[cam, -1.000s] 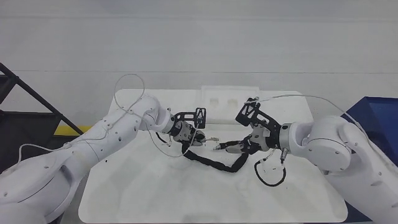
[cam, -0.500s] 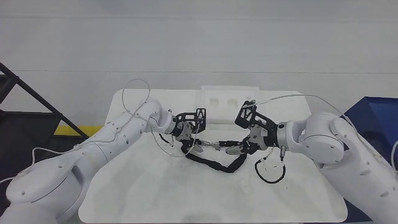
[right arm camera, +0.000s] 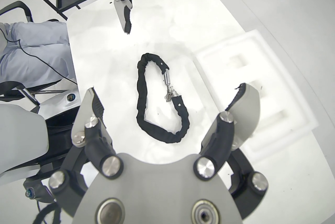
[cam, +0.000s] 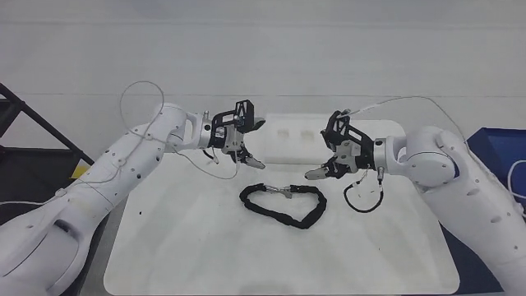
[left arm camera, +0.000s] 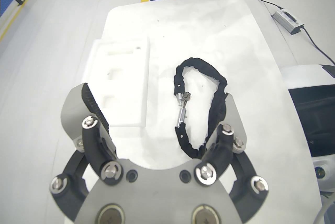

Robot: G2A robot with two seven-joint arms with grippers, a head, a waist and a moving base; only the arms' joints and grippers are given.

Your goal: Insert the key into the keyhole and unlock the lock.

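Hands: left hand point(left arm camera: 154, 96) and right hand point(right arm camera: 167, 91) both have their fingers spread wide and hold nothing. Each hangs above the surface point(cam: 205, 255), clear of it.
Lock: black fabric-sleeved chain lock point(right arm camera: 140, 94) lies in a closed-looking loop on the surface. It is between the two hands and below them, touching neither.
Barrel: short metal barrel point(right arm camera: 166, 79) on one chain end, ahead of the right hand's open fingers.
Key: small metal key point(right arm camera: 169, 96) sits at the barrel's tip and touches it. It appears seated in the keyhole, but depth cannot be confirmed.
Second chain end: just beside the key, at an angle to the barrel rather than in line. Cannot tell whether it is latched or freed.
Foam tray: white tray point(left arm camera: 145, 83) with recesses, between the two hands, just beside the lock.
Progress (judgement): insertion looks done, with the key at the barrel and neither hand on it. The unlock step is unverified.
Remaining (judgement): if the lock is latched, one hand steadies the barrel while the other turns the key, then the ends are parted.
Risk (judgement): the limp chain may drag or twist when the key is gripped.
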